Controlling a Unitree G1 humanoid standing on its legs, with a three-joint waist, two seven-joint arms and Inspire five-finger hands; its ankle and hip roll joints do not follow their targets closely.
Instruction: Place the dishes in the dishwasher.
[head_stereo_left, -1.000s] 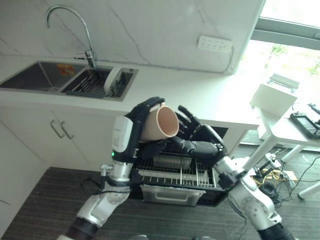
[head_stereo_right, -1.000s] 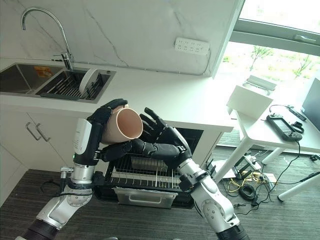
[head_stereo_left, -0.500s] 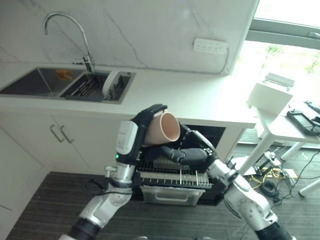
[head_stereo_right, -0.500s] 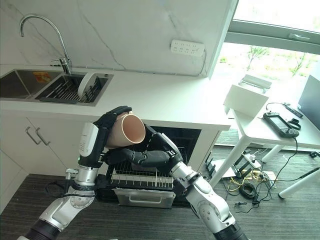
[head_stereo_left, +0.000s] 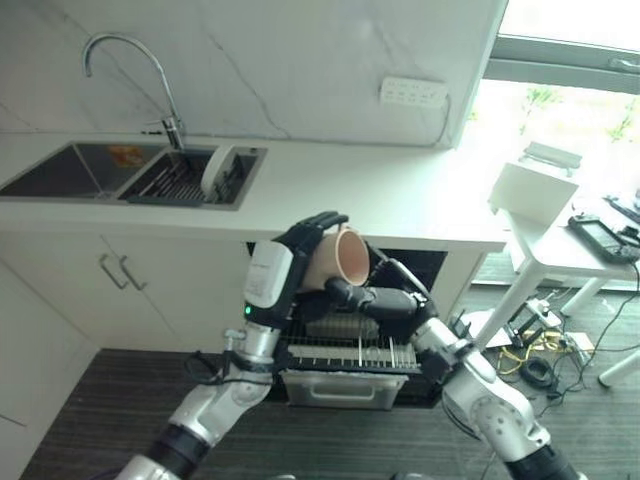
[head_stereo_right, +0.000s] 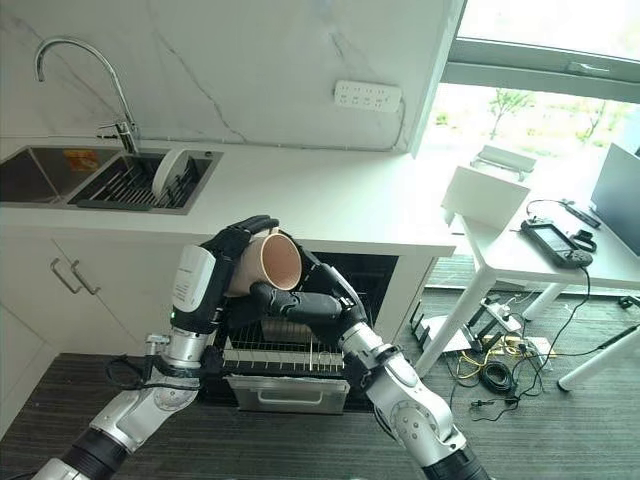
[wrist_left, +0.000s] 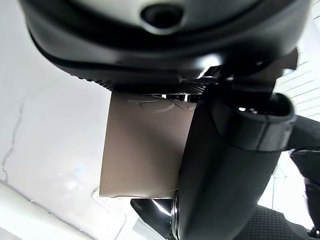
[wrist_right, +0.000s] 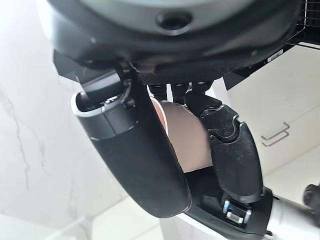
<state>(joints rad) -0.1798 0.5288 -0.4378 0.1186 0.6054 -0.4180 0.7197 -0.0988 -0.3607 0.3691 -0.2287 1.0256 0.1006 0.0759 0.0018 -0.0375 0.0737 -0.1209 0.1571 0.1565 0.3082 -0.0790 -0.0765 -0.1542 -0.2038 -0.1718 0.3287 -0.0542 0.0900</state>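
In a kitchen with a white counter (head_stereo_left: 400, 190), the round beige plastic cup (head_stereo_left: 340, 258) is being held up over the pulled-out wire dishwasher rack (head_stereo_left: 345, 347), the left hand (head_stereo_left: 305, 238) curling round it, the right hand (head_stereo_left: 385, 298) open near its rim.

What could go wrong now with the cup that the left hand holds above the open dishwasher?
The cup is held in the air by the left hand alone; in a handover it may slip and fall onto the rack. It lies on its side, so it may land badly.
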